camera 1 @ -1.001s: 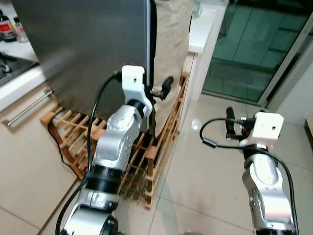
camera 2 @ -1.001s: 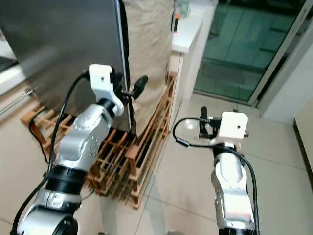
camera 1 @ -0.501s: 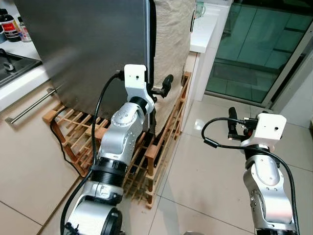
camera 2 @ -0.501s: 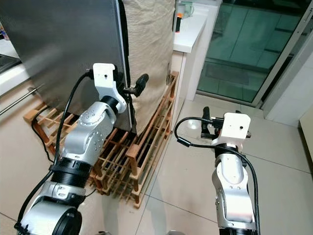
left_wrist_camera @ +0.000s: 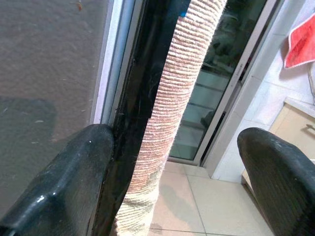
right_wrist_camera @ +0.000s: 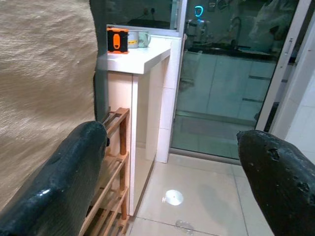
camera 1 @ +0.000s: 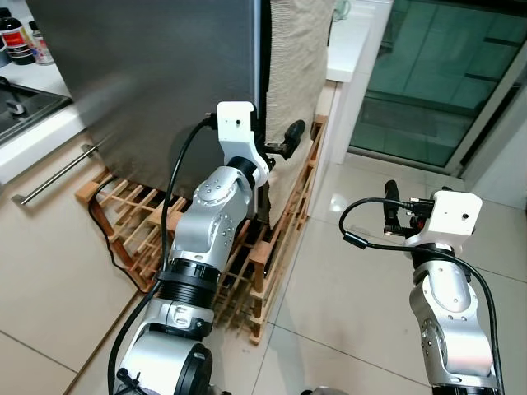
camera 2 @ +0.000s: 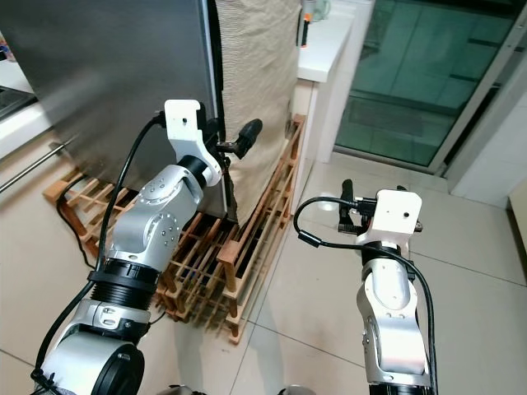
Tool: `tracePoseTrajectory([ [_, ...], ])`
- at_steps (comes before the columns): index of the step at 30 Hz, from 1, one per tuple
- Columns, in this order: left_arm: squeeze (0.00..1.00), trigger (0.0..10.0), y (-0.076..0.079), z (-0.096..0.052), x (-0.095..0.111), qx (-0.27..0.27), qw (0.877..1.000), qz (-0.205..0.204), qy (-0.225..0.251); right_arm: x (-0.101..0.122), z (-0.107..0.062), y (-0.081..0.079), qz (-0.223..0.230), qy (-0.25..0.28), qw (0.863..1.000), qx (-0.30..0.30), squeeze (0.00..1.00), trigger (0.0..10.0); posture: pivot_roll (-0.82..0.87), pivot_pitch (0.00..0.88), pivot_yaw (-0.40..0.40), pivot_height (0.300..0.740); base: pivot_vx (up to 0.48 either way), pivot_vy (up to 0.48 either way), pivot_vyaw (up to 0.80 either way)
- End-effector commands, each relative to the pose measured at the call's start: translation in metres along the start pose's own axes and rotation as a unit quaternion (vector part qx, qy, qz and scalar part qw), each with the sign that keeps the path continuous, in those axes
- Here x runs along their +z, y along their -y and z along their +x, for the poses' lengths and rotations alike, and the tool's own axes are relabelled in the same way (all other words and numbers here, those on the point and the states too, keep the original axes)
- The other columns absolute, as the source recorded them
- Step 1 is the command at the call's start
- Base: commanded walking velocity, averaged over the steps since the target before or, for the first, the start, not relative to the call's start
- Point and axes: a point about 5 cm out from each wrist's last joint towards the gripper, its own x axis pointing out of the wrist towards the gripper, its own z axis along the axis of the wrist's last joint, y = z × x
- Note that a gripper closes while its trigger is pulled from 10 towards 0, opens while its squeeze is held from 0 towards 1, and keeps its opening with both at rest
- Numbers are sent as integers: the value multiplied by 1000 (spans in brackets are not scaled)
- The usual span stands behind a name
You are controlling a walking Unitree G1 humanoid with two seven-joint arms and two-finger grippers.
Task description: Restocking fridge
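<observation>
At the fridge door's edge [camera 1: 254, 99]: left gripper [camera 1: 276, 150] spread, one finger hooking it. Right gripper [camera 1: 389, 210] idling, spread, empty. Restocking barely beginning.

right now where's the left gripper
In the left eye view the left gripper is raised at the fridge door edge, beside the beige cloth.

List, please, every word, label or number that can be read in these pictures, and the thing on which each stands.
No text can be read.
Bottles on the counter: labels too small and blurred.
Orange and black object on the white counter: any print is blurred.
Fridge door: no visible lettering.
</observation>
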Motion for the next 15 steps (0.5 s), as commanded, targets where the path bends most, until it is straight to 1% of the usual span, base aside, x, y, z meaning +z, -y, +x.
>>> tracePoseTrajectory([
  [1, 0, 10000, 5, 7, -10, -14, 999, 15, -29, -2, 0, 1, -5, -4, 1000, -2, 0, 10000, -166, 0, 28, 740, 0, 0, 0],
  [2, 0, 10000, 8, 11, -14, -26, 999, 22, -38, -3, 0, -1, -6, -5, 1000, 4, 0, 10000, -168, 0, 28, 740, 0, 0, 0],
  [3, 0, 10000, 8, 11, -14, -26, 999, 22, -38, -3, 0, -1, -6, -5, 1000, 4, 0, 10000, -168, 0, 28, 740, 0, 0, 0],
  [4, 0, 10000, 10, 14, -16, -32, 998, 20, -42, -4, 0, -1, -8, -7, 1000, 6, 0, 10000, -168, 0, 28, 740, 0, 0, 0],
  [5, 0, 10000, 15, 16, -18, -47, 998, 14, -47, -5, 0, -1, -8, -10, 1000, 6, 0, 10000, -168, 0, 28, 740, 0, 0, 0],
  [7, 0, 10000, 30, 21, -21, -89, 994, 9, -54, -7, 0, 1, -8, -12, 1000, 3, 0, 10000, -173, 0, 28, 740, 0, 0, 0],
  [9, 0, 10000, 53, 27, -20, -149, 987, -20, -51, -7, -1, 3, -8, -14, 1000, 1, 0, 10000, -190, 0, 34, 740, 0, 0, 0],
  [10, 0, 10000, 53, 27, -20, -149, 987, -20, -51, -7, -1, 3, -8, -14, 1000, 1, 0, 10000, -190, 0, 34, 740, 0, 0, 0],
  [11, 0, 10000, 65, 31, -20, -174, 983, -23, -48, -8, -2, 3, -10, -15, 1000, 0, 0, 10000, -190, 0, 34, 740, 0, 0, 0],
  [13, 0, 10000, 99, 36, -17, -243, 968, -50, -43, -11, -5, 6, -15, -21, 1000, -3, 0, 10000, -218, 0, 42, 740, 0, 0, 0],
  [14, 0, 10000, 109, 38, -16, -264, 962, -57, -42, -12, -7, 7, -17, -23, 1000, -4, 0, 10000, -218, 0, 42, 740, 0, 0, 0],
  [15, 0, 10000, 125, 37, -15, -296, 951, -74, -41, -14, -9, 9, -20, -28, 999, -7, 0, 10000, -234, 0, 45, 740, 0, 0, 0],
])
